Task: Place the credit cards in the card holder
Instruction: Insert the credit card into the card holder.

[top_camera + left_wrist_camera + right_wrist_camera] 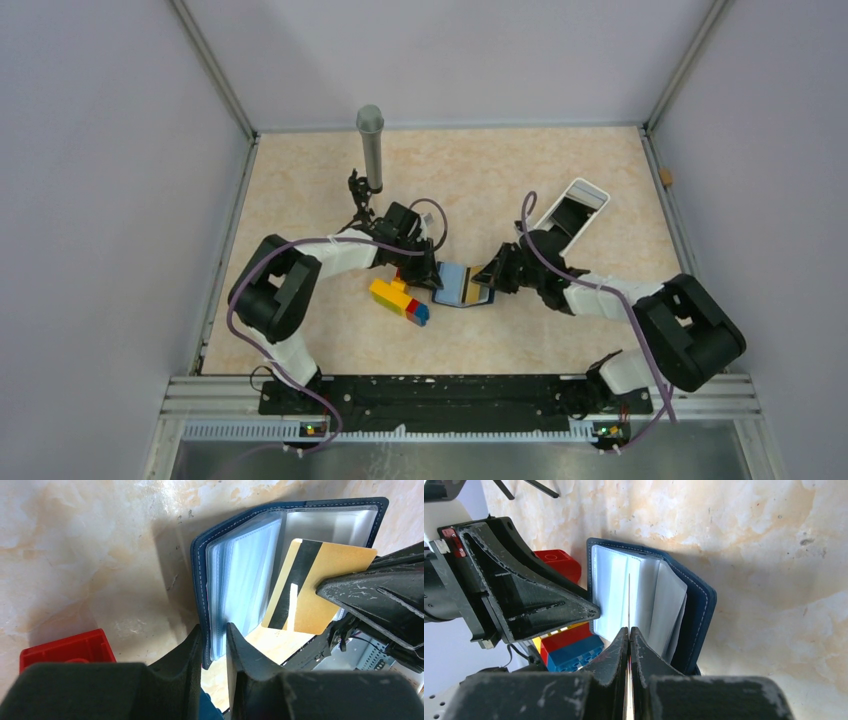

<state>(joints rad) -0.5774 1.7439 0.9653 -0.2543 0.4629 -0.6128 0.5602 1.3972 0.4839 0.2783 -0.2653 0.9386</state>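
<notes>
Both arms rise from a black mounting rail (450,395) at the near edge of the table. Each elbow bows outward, and each forearm reaches in toward the middle.

The left gripper (214,642) has its two black fingers closed on the left edge of a navy-blue fold-over card holder (235,580), pinching the cover and some clear inner sleeves. The card holder lies open at the table's centre, between the two grippers.

The right gripper (629,637) comes in from the right with its fingers pressed together on a yellow-gold plastic credit card (332,562). The card has a black magnetic stripe. It is held at a slant over the right half of the open card holder, its free edge pointing at the sleeves. I cannot tell whether it touches them.

Just left of the card holder, under the left gripper, sit chunky plastic toy bricks (400,298) in yellow, red and blue.

Farther right, beyond the right wrist, lies a white oblong plastic tray (575,208), set at an angle. At the far left, a grey cylindrical microphone (370,150) stands upright on a small black stand.

The tabletop (300,180) is pale beige with a marbled pattern. Plain grey walls (100,200) with metal corner rails enclose it on the left, the right and the far side.
</notes>
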